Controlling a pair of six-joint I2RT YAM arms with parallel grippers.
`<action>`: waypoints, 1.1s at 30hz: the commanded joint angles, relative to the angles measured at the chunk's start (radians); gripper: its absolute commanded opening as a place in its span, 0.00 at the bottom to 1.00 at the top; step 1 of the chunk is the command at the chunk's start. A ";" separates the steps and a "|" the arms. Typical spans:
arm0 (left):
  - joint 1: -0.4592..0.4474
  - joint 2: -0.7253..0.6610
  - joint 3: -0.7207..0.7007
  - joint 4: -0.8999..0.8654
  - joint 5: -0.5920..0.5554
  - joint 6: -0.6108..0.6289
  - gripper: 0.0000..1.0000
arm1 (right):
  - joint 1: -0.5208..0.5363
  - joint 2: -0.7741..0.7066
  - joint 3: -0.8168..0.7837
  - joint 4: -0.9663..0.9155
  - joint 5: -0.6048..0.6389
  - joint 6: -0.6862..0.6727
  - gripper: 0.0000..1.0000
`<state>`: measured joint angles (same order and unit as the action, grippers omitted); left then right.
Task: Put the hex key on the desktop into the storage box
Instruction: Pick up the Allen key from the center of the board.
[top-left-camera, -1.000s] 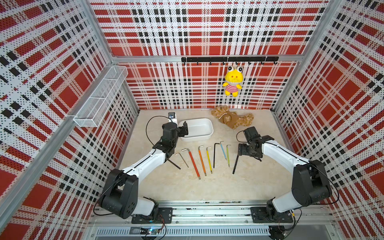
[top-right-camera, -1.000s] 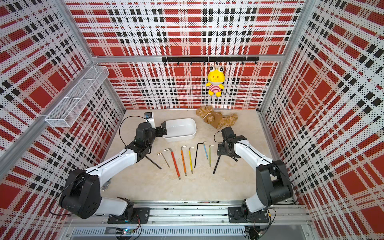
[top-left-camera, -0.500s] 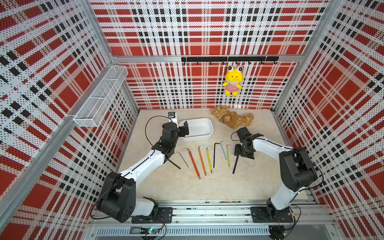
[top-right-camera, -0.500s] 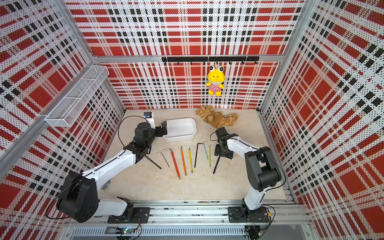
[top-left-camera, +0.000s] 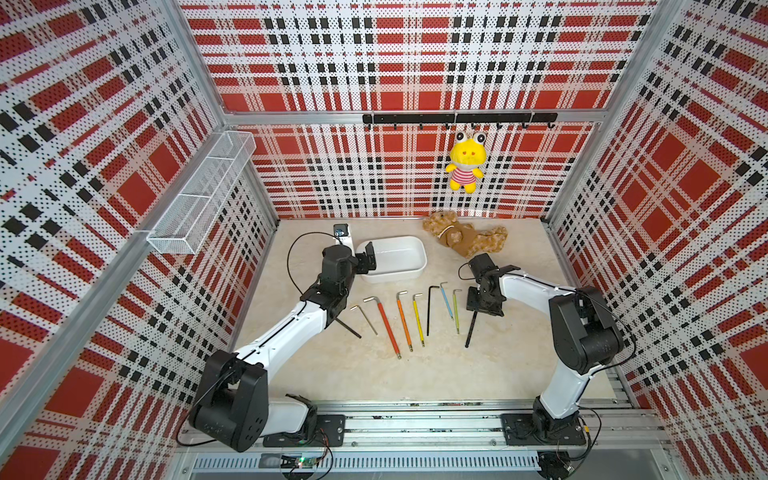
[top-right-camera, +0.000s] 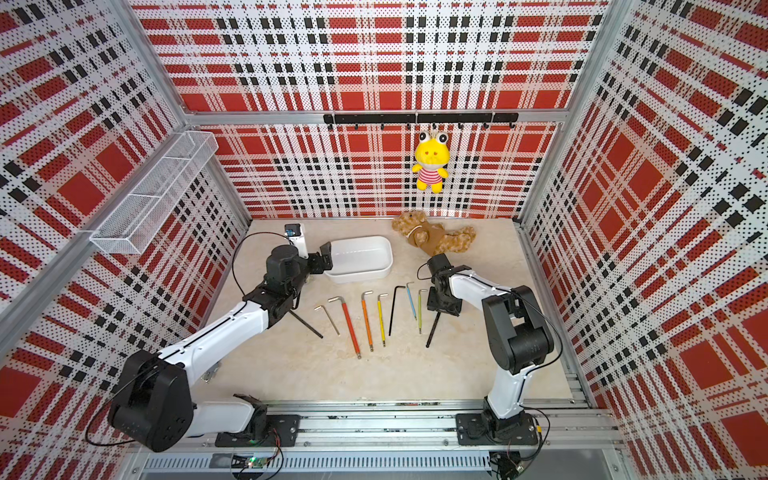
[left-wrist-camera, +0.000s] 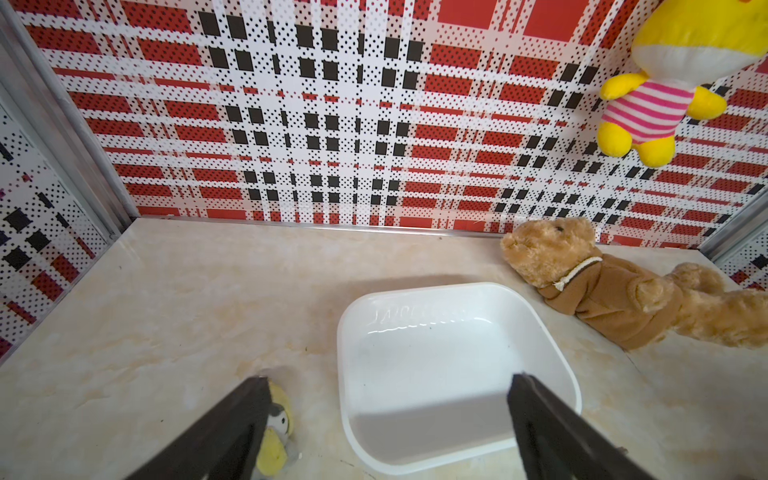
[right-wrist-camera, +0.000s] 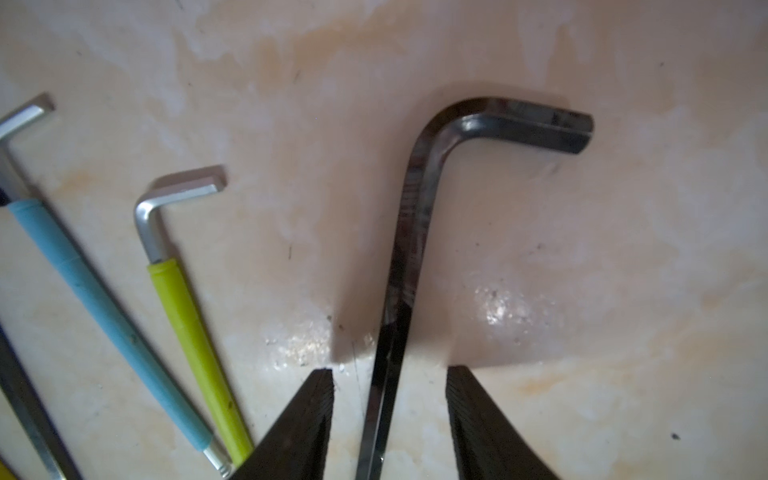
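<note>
On the counter (right-wrist-camera: 582, 291), the black hex key (right-wrist-camera: 415, 216) lay flat between the jaws of the right claw (right-wrist-camera: 390, 374), which stood open, clear of it on both sides. The left claw (left-wrist-camera: 390, 380) stood open high above the counter, short of the white storage box (left-wrist-camera: 449, 286).

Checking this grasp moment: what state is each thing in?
Shallow white plastic storage box: upright, empty.
Thick black metal hex key: lying flat, not gripped.
Right pincer: open, straddling that key.
Left pincer: open, in the air, well above the box's rim.
Yellow frog plush: hanging.
Brown teddy bear: lying down.
</note>
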<state>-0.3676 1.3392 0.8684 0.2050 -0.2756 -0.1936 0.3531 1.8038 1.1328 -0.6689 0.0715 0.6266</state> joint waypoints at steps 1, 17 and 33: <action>0.011 -0.035 -0.012 -0.006 0.001 -0.010 0.96 | 0.015 0.033 0.028 -0.012 0.012 0.014 0.46; 0.039 -0.077 -0.007 -0.029 0.004 -0.032 0.96 | 0.021 0.032 -0.011 -0.011 0.016 -0.004 0.00; 0.104 -0.197 -0.031 -0.022 0.074 -0.109 0.97 | 0.089 -0.106 0.271 0.036 0.055 -0.626 0.00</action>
<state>-0.2817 1.1812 0.8585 0.1707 -0.2344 -0.2691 0.4324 1.7313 1.3457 -0.6712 0.1242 0.1764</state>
